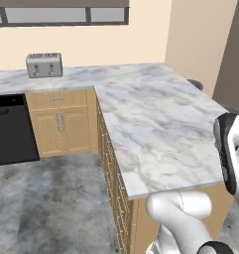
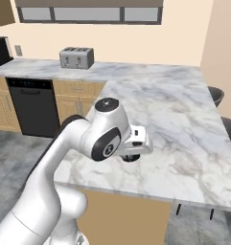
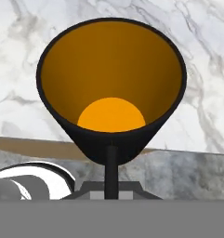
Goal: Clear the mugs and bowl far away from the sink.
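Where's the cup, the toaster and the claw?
mug [image 3: 111,69], hand view, on its orange inside wall.
toaster [image 2: 76,58], right base view, on its front face.
claw [image 3: 111,160], hand view, on the grey fingers either side of the mug's handle.

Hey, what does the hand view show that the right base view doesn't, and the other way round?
Hand view: the mug from above, black outside, orange inside, with its dark handle at its near wall; the jaws are shut on the mug.

Right base view: the silver toaster by the back wall, the black dishwasher under the counter, and the white arm bent over the counter's near edge.

Both: the grey-veined marble counter.
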Robot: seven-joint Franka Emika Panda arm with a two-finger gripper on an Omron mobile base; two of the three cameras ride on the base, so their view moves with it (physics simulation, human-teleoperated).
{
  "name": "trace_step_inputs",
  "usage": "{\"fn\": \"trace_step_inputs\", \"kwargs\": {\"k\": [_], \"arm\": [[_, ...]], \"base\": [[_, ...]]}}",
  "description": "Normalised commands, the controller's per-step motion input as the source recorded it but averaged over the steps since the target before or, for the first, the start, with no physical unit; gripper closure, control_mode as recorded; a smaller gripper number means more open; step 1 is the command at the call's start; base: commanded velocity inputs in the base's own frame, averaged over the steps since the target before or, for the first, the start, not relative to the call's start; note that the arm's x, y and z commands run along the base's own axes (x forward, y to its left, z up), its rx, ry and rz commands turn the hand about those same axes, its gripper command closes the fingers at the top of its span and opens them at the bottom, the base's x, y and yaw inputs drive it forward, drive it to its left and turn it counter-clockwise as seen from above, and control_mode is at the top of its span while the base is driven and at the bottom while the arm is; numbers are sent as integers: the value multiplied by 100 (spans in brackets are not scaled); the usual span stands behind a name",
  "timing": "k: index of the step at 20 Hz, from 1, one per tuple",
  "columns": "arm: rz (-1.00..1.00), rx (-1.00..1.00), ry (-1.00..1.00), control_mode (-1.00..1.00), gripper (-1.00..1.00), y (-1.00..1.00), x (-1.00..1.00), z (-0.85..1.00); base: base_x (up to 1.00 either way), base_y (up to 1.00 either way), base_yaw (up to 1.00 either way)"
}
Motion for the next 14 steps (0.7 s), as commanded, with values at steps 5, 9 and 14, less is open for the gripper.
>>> {"fn": "trace_step_inputs", "kwargs": {"k": [5,9,14], "arm": [[41,-2,-3,-100,100,35,83,-81],[29,0,-10,-100,100,37,66,-88],[3,-5,0,-100,100,48,69,-58]], "base": [[0,0,0],[0,0,0],[0,0,0]]}}
